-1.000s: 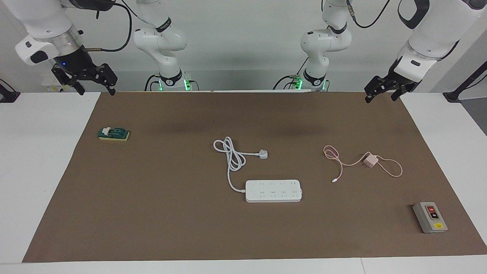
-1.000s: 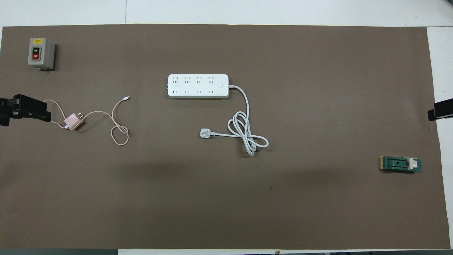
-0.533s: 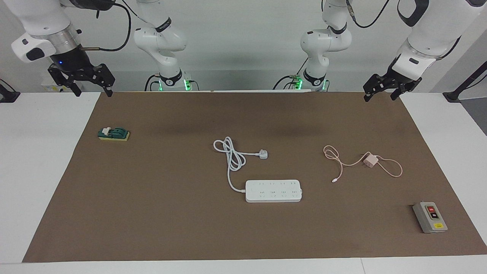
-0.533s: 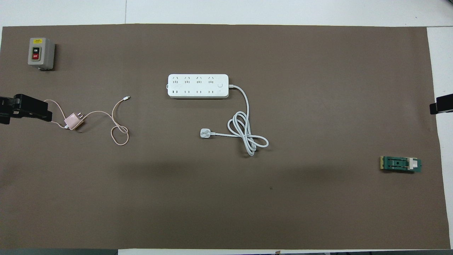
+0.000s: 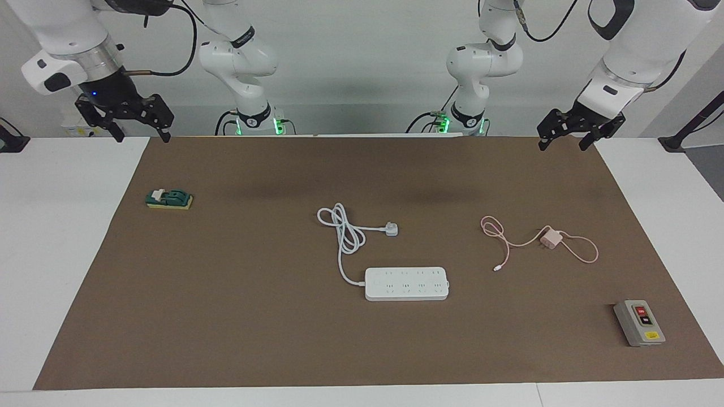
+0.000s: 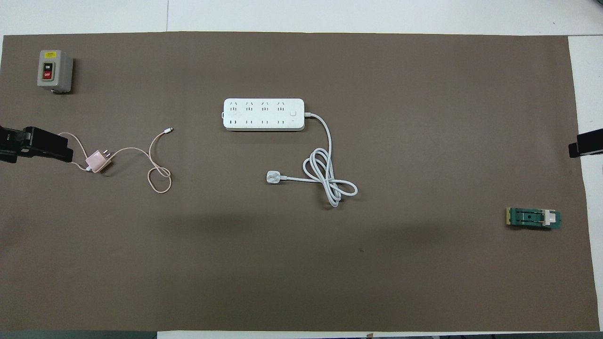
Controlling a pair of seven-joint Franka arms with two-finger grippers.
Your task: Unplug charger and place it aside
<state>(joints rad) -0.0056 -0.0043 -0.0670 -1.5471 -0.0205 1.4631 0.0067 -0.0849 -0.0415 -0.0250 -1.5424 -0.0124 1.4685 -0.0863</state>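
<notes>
I see the charger [image 5: 550, 239] lying flat on the brown mat [image 5: 254, 339], unplugged, toward the left arm's end of the table. It is a small pink cube with two little prongs. Its thin pink cable [image 6: 159, 175] curls in loops on the mat, with one loop at about 4 o'clock from the cube in the overhead view. The cable's loose tip points at the power strip [image 5: 406, 283] but stays well apart from it.

The power strip is a long white bar with smooth round corners and rows of small holes, all of them bare. Its thick white cord [image 5: 343, 234] bends into a loose knot and ends in a white plug [image 5: 391, 229] lying on the mat, nearer to the robots than the strip.

A gray switch box [image 6: 54, 71] with a red button sits at about 11 o'clock from the charger in the overhead view. A small green part [image 5: 169, 198] lies alone near the right arm's end.

The left gripper [image 5: 564, 135] hangs in the air over the mat's edge, fingers spread, holding nothing. The right gripper [image 5: 139, 133] hangs over the other corner, also spread and holding nothing, I think. Nothing lies between the left gripper and the charger.
</notes>
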